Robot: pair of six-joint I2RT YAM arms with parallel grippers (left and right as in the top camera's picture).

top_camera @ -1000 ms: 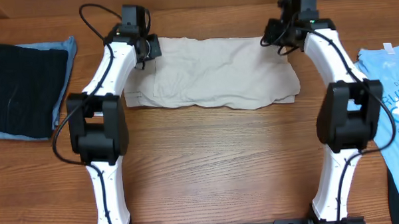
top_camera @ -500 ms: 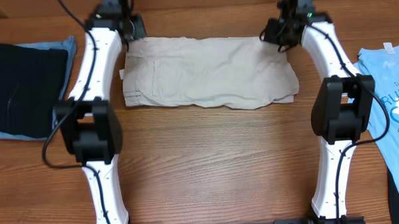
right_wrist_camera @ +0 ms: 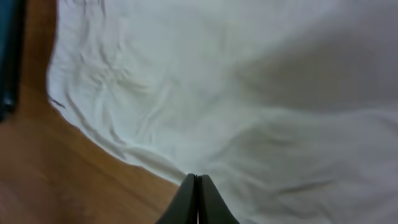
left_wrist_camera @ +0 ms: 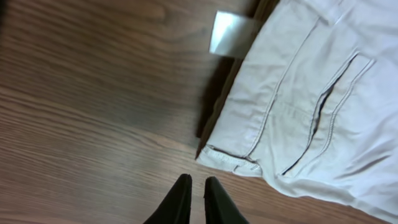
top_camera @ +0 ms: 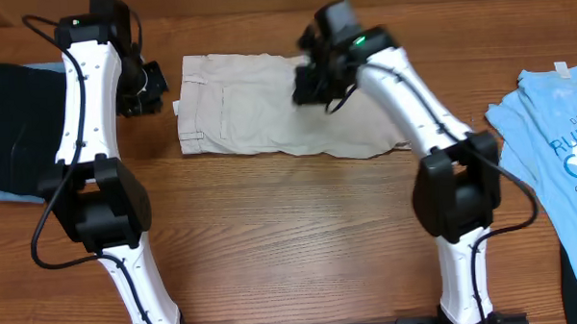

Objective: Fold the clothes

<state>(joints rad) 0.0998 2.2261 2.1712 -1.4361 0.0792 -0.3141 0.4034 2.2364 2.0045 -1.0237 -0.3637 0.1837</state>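
Far left on the brown wooden table [top_camera: 291, 239]: a folded black garment [top_camera: 23, 128] on top of a blue cloth [top_camera: 11, 196], not touched.

Next, the left gripper [top_camera: 144, 88], now pulled back off the left end of the light beige cotton shorts [top_camera: 248, 110]. Hanging over bare wood, just beside the pocket corner. Jaws only a thin gap apart, holding nothing. Near them, a small white tag [left_wrist_camera: 230, 34] sticking out past the edge of the shorts.

In the middle, toward the back of the table, the shorts lying long and flat from left to right. Already folded in half lengthwise.

Over the middle of the shorts now, the right gripper [top_camera: 310, 84], swung in from the right end a moment ago. Jaws pressed tight together, well above the cloth. No telling whether pinching any cloth or not. Right end of the shorts partly hidden by the right arm.

Far right, a light blue printed T-shirt [top_camera: 548, 143], well apart from the shorts.
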